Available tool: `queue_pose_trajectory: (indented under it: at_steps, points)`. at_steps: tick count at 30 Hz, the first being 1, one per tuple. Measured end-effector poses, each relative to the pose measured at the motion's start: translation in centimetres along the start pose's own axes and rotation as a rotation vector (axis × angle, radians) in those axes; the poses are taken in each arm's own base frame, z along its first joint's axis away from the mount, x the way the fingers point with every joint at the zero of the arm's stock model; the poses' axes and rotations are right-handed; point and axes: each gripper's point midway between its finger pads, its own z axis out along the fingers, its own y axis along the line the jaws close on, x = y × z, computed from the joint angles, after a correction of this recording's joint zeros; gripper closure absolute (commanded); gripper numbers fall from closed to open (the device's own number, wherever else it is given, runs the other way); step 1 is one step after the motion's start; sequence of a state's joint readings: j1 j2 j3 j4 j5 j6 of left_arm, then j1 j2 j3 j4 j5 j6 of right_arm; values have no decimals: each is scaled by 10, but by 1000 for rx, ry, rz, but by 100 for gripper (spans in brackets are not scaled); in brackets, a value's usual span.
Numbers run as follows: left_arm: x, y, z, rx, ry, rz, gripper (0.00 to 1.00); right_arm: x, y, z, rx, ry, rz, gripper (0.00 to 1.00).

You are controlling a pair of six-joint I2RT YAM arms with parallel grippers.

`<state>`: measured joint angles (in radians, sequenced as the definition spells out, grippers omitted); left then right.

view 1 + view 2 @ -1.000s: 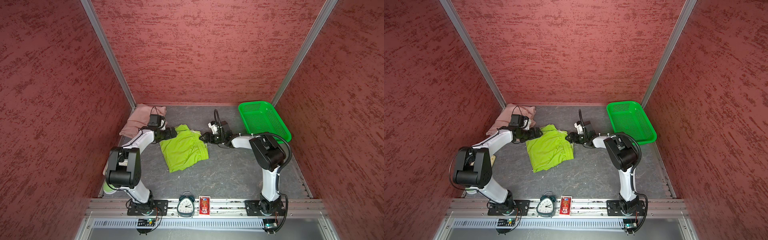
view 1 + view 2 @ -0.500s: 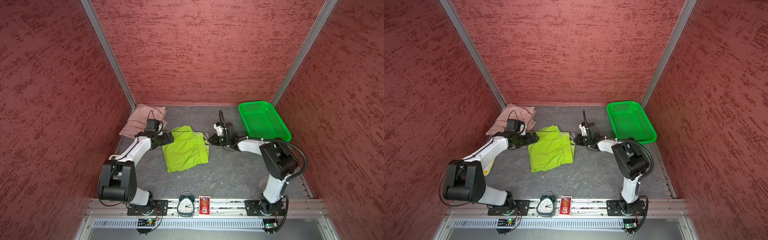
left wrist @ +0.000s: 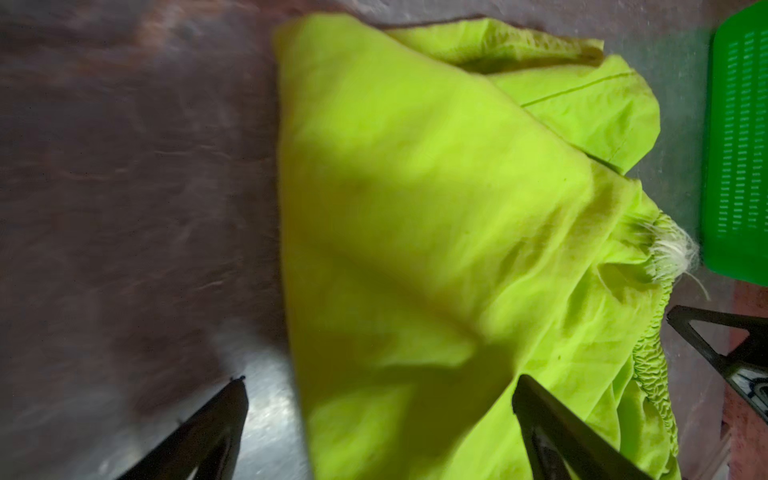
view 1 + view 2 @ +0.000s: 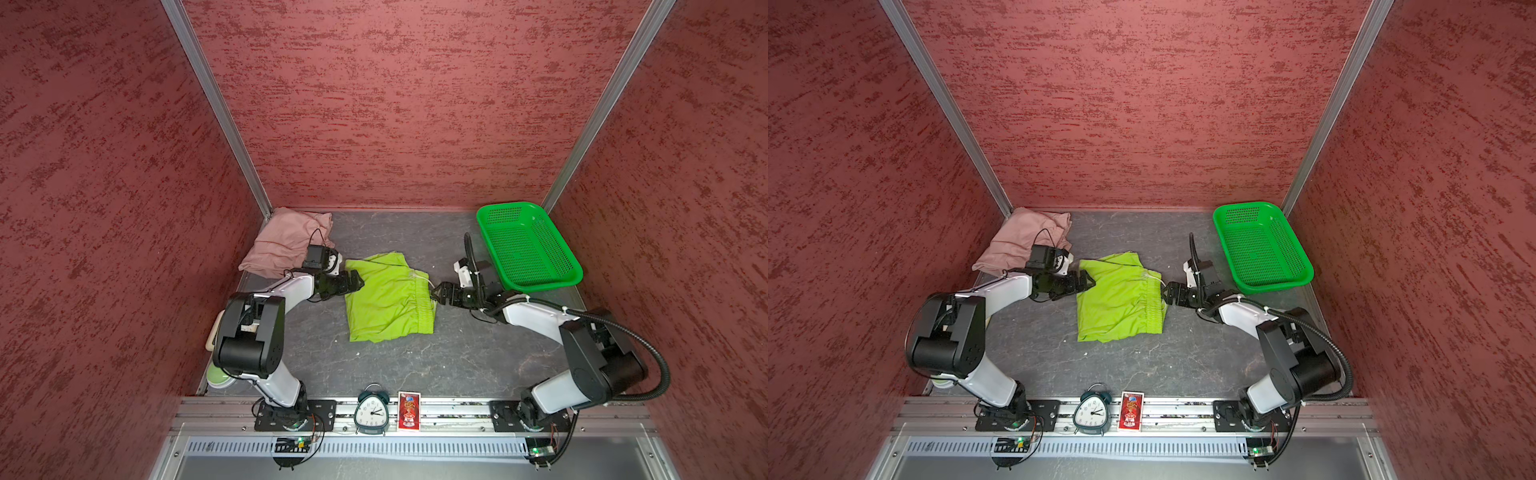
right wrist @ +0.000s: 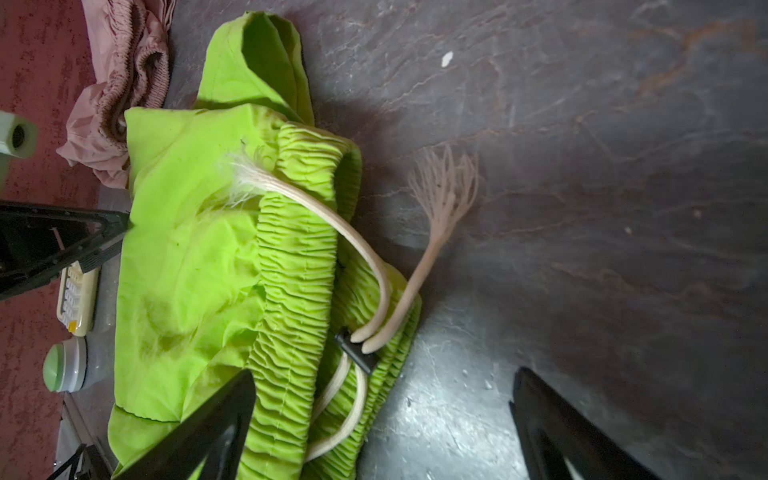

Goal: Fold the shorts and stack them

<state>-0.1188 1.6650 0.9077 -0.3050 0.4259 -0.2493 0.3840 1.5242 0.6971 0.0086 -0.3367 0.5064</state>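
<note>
Lying folded into a rough rectangle, the lime green shorts rest flat on the dark tabletop. Their gathered waistband runs along the edge facing the right arm, and the white drawstring spills off that edge onto bare surface. The pink shorts sit crumpled just beyond the green pair's far left corner, near but not on top, so the stacking looks not yet done. The left gripper hovers at the green pair's left edge, jaws spread wide and holding nothing. The right gripper sits at the waistband edge, likewise released and empty, with one finger over the elastic in the right wrist view. The loose drawstring seems the likeliest trouble: a finger could catch it and drag the fold open. A pinch that takes only the top layer of this thin cloth would probably peel the fold apart, and the fabric may slide on the smooth top. That top is dark grey and veined like stone, with a few pale flecks. A bright green perforated basket stands to the right of the green pair, an alarm clock and a red card box stand on its near side, and red textured walls enclose the space.
</note>
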Motion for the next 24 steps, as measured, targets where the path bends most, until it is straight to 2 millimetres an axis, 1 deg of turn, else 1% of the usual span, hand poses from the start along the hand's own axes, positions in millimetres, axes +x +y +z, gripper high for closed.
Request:
queue_pose_trajectory:
  at_steps: [3,6,13,16,19,20,22,24]
  points:
    - [-7,-3,7,24,-5,7,1,4,-3,5,-11,4,24,1]
    - [-12,-6,8,39,-22,17,1,6,-3,17,-45,10,43,1]
    - [-15,-17,9,78,-36,49,1,-15,21,42,-205,-34,61,1]
    - [-14,-22,10,95,-32,64,1,-19,30,48,-272,-36,77,1]
    - [-13,-22,13,100,-26,66,1,-21,39,55,-321,-31,86,1]
    - [-12,-22,15,101,-23,65,1,-23,41,57,-331,-32,87,4]
    - [-11,-22,17,104,-20,66,1,-24,46,63,-340,-27,88,13]
    - [-11,-24,18,110,-21,71,1,-21,49,68,-343,-11,91,25]
